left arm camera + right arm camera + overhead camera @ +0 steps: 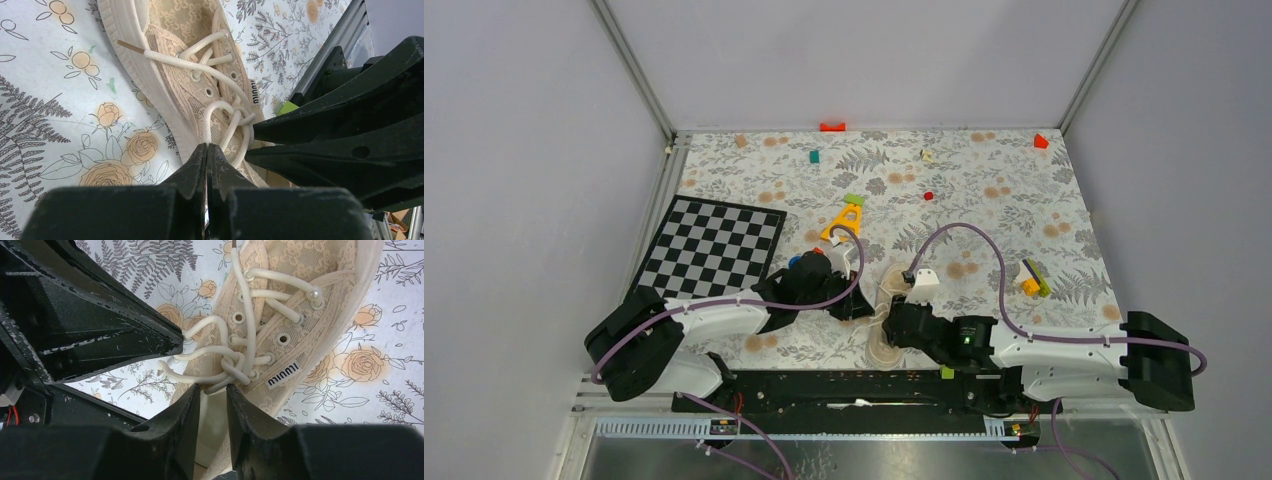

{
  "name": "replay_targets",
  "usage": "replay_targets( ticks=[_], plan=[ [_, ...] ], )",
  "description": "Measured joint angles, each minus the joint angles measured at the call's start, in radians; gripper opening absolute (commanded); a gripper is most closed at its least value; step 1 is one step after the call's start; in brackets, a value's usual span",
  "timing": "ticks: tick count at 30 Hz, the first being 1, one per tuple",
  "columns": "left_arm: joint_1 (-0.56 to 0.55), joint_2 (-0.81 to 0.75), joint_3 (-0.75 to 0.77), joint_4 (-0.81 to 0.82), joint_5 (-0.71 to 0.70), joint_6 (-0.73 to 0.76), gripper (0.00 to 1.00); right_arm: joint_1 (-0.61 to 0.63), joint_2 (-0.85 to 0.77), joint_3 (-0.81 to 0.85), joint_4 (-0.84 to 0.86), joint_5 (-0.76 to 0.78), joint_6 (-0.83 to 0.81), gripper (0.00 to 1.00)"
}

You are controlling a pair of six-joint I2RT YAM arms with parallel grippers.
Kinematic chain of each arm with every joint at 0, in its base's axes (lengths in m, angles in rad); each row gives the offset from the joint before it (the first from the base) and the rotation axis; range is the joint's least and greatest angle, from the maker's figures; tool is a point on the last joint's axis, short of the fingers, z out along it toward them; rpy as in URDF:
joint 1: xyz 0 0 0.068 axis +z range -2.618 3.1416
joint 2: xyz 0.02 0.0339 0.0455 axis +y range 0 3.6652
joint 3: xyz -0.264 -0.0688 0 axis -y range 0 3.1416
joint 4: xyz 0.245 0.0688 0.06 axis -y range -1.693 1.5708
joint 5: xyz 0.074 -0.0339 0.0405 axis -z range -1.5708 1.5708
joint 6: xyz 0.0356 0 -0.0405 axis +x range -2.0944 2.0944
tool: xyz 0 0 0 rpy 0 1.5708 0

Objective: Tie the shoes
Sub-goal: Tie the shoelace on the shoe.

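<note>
Sneaker laces knotted loosely; left gripper closed against a loop; right gripper part-open just below knot.

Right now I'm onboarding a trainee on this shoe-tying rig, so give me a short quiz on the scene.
1. True or false: the left gripper is shut.
2. What lies on the table's left side? A checkerboard, B plate, C towel.
3. Which gripper has its tips apart at the sneaker's laces?
Key: 1 true; 2 A; 3 the right gripper.
</note>
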Motion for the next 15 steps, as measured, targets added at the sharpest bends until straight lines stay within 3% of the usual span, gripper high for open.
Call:
replay_targets(
  ticks=[5,9,15],
  plan=[
    [0.000,0.000,0.000,0.000,0.001,0.000,0.00,0.000,0.013,0.000,0.002,0.020,0.003,0.25],
    [0.000,0.000,0.000,0.000,0.003,0.000,0.00,0.001,0.013,0.000,-0.002,0.041,0.008,0.00],
    [0.000,0.000,0.000,0.000,0.004,0.000,0.00,0.003,-0.020,0.000,-0.021,0.080,0.006,0.00]
  ],
)
